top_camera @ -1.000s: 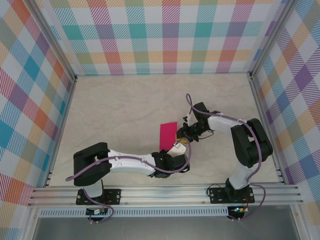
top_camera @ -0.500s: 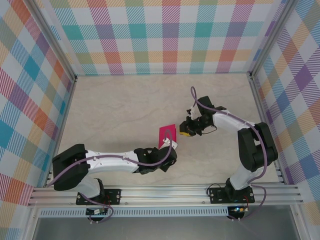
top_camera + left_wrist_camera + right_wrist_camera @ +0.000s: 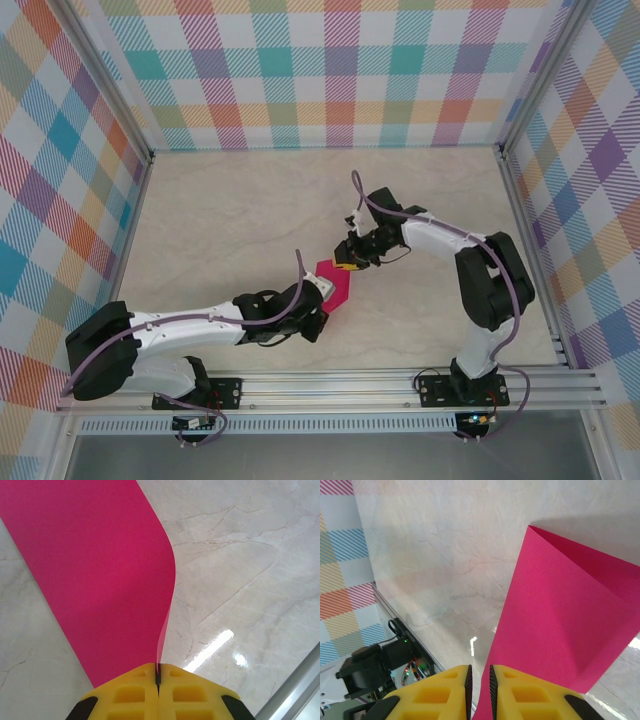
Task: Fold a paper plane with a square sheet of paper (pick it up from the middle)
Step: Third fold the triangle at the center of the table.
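Observation:
The square sheet of paper (image 3: 338,285) is bright magenta and hangs bent just above the marble table, in front of the arm bases. My left gripper (image 3: 322,292) is shut on its near edge. In the left wrist view the yellow fingers (image 3: 130,695) pinch the thin edge with the left gripper (image 3: 158,666), and the sheet (image 3: 90,570) curves away from it. My right gripper (image 3: 345,265) is at the paper's far end. In the right wrist view the right gripper (image 3: 479,669) has a narrow slit between its jaws, and the creased paper (image 3: 560,615) passes just under its right finger.
An aluminium rail (image 3: 330,385) runs along the near table edge, also seen as a rail (image 3: 295,690) low in the left wrist view. Plaid walls (image 3: 330,70) close the back and both sides. Bare marble tabletop (image 3: 230,210) spreads behind and left of the paper.
The left arm has stretched out flatter and carried its gripper leftward with the paper's edge in it. The paper now looks shorter and bent. The right gripper has moved left onto the paper's far end.

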Robot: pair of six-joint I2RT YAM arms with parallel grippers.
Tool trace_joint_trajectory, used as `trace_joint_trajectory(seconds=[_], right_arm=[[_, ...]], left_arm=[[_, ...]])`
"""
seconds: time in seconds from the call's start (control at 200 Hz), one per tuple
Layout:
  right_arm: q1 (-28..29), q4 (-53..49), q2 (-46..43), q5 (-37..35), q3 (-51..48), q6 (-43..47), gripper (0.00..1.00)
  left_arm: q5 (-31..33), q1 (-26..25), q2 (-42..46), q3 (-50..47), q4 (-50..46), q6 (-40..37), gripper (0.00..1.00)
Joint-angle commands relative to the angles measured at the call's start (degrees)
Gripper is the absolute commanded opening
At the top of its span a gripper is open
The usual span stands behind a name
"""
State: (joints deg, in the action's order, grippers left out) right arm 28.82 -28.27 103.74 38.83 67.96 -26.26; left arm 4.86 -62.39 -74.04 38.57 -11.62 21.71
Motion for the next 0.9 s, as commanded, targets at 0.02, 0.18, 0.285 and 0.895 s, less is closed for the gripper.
trace_joint_trajectory(seconds=[0.02,0.18,0.285,0.895], right_arm=[[1.1,-2.7,3.5,-0.5,1.3,2.1,0.18],[1.8,-3.2,6.0,-2.6,1.0,3.0,0.18],[1.9,-3.5,8.0,-3.7,1.3,3.4,0.17],[2.0,-5.9,12.4,-10.3,2.1,6.6,0.15]], left_arm=[[-4.4,1.4,0.4,-0.9,1.7,0.7,0.0],[-6.7,3.0,-1.4,-1.1,3.0,0.8,0.0],[-8.8,4.3,-2.3,-1.0,4.0,0.5,0.0],[-14.5,11.0,-8.1,0.7,4.3,-1.5,0.0]])
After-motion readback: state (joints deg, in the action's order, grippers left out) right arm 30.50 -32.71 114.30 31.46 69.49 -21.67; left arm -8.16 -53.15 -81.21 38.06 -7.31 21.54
